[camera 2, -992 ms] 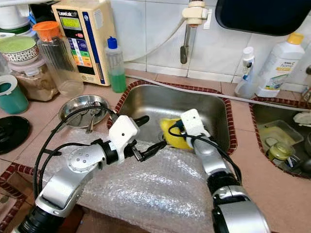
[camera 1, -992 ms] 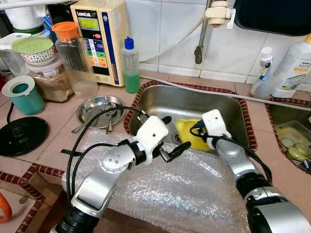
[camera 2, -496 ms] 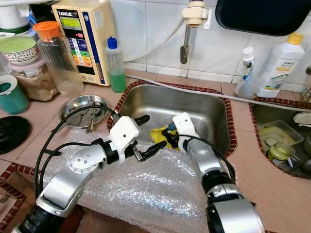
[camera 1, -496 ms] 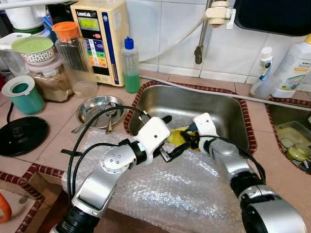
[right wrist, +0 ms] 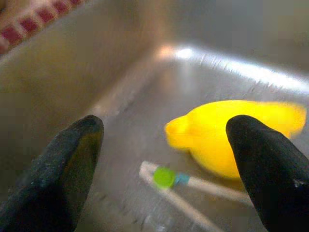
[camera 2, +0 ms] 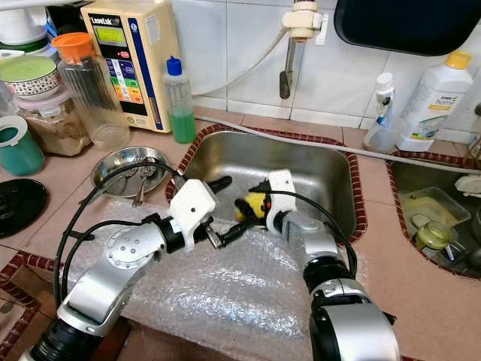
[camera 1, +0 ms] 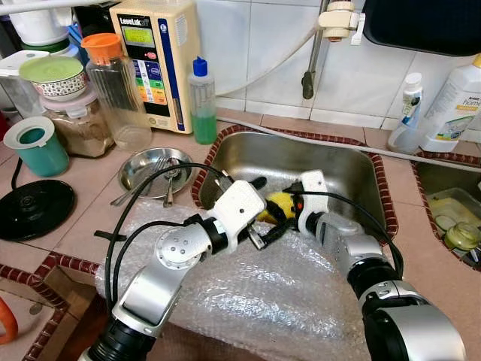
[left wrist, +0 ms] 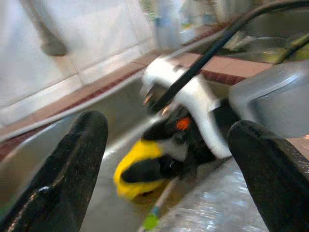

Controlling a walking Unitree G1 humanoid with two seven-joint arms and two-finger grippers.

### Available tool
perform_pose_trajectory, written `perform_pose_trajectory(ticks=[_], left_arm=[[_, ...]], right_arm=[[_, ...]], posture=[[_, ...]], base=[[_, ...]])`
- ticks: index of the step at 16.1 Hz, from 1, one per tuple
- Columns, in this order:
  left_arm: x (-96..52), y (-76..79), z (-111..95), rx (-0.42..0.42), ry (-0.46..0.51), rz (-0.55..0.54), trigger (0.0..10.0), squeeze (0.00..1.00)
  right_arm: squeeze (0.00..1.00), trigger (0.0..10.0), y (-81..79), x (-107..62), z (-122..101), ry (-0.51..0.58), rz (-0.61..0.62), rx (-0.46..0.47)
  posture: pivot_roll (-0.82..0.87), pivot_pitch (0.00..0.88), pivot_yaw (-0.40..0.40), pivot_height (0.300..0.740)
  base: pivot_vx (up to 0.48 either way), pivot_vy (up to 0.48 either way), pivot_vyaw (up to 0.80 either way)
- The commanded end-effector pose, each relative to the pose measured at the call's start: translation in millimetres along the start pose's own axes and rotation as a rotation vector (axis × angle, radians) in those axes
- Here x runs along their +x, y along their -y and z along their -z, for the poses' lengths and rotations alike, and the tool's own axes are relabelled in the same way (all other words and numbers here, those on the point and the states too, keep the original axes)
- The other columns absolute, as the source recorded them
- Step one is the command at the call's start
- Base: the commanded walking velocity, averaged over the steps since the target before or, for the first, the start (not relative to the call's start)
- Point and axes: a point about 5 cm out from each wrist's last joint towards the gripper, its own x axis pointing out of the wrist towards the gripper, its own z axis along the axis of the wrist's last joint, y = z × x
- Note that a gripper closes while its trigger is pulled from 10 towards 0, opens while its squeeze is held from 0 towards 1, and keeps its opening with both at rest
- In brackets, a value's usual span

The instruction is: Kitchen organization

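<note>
Moving leftward inside the sink (camera 1: 353,162), right end effector (right wrist: 164,159) now hovers with spread fingers beside the yellow sponge (right wrist: 236,133) on its floor, likely preparing a grasp; left end effector (camera 1: 259,210) waits released nearby.

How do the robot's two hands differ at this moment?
The left hand hovers at the near rim of the sink, over the bubble wrap; the right hand reaches down inside the basin. The right hand points at the yellow object on the sink floor, while the left hand points across at the right one. Both are open, holding nothing.
</note>
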Motion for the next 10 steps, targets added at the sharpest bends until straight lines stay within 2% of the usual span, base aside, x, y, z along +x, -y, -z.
perform_pose_trajectory(ticks=[1, 3, 5, 6, 7, 10], left_arm=[[-1.1, -15.3, -2.4, 0.017, 0.008, -0.101, 10.0, 1.00], [-3.3, -33.3, -5.2, 0.001, 0.027, -0.227, 10.0, 1.00], [-5.4, -43.8, -5.5, -0.023, 0.034, -0.299, 10.0, 1.00], [-9.3, -57.2, -5.4, -0.046, 0.036, -0.401, 10.0, 1.00], [-13.6, -69.5, -2.4, -0.065, 0.014, -0.499, 10.0, 1.00], [-23.9, -89.3, 13.5, -0.118, -0.091, -0.622, 10.0, 1.00]], right_arm=[[1.00, 10.0, 1.9, -1.3, -20.8, 0.108, 0.029, -0.035], [1.00, 10.0, -3.1, -6.8, -34.5, 0.217, 0.017, -0.040], [1.00, 10.0, -8.4, -11.7, -41.9, 0.272, 0.001, -0.050], [1.00, 10.0, -15.1, -19.2, -49.6, 0.325, -0.021, -0.042], [1.00, 10.0, -20.6, -26.2, -55.6, 0.359, -0.040, -0.051], [1.00, 10.0, -32.4, -38.5, -61.4, 0.384, -0.072, -0.097]], posture=[[0.04, 0.000, -0.004, 0.740], [0.04, 0.000, -0.007, 0.740], [0.04, 0.000, -0.006, 0.740], [0.04, 0.000, -0.004, 0.740], [0.03, 0.000, -0.003, 0.740], [0.03, 0.000, 0.001, 0.740]], base=[[0.000, 0.000, 0.00], [0.000, 0.000, 0.00], [0.000, 0.000, 0.00], [0.000, 0.000, 0.00], [0.000, 0.000, 0.00], [0.000, 0.000, 0.00]])
